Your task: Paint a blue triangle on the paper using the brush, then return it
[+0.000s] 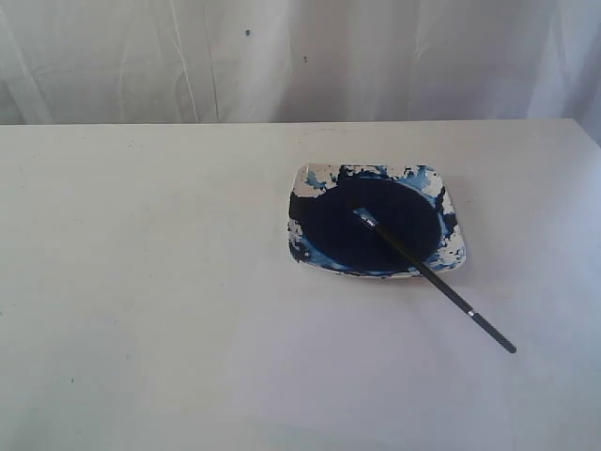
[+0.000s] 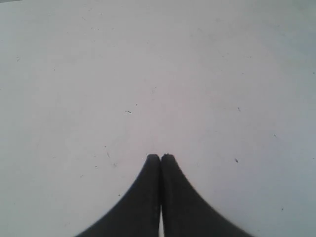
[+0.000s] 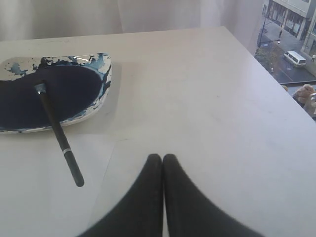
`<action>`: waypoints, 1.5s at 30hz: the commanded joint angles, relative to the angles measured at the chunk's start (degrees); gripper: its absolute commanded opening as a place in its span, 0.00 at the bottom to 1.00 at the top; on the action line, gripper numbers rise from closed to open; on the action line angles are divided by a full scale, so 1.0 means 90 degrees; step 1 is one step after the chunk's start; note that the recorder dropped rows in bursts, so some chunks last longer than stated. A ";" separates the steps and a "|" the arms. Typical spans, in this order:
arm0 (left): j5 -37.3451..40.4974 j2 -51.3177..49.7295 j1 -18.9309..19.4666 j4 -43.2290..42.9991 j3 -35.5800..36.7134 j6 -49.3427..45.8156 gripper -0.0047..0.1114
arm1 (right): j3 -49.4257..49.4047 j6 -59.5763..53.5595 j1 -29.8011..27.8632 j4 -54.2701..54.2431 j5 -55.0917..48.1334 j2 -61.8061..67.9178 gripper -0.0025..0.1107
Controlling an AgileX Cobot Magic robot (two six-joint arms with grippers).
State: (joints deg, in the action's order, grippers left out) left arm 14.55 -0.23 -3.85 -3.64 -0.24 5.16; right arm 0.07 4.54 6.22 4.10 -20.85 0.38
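You see a white tabletop [image 1: 141,282] with a wrinkled white curtain [image 1: 282,56] behind it. Right of centre sits a square white dish [image 1: 308,178], its rim splashed blue, holding a round pool of dark navy paint [image 1: 347,235]. The brush [image 1: 432,277] leans in the dish, with its bristles in the paint. Its black handle crosses the rim and reaches out over the tabletop, and nothing lies across it.

Your right pincer [image 3: 162,157] is pressed together and empty. It is near the handle's free end but apart from it. Beyond the tabletop edge, a street [image 3: 289,54] shows. Your left pincer [image 2: 160,157] is also pressed together, over bare white surface.
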 commanded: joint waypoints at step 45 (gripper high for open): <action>-0.0178 0.0026 -0.0028 0.0016 0.0027 -0.0230 0.04 | -0.0008 0.0022 0.0010 0.0048 0.0083 -0.0042 0.02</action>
State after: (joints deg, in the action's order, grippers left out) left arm 14.17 -0.23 -3.85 -3.64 -0.24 3.67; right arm 0.07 4.54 6.22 4.10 -20.85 0.38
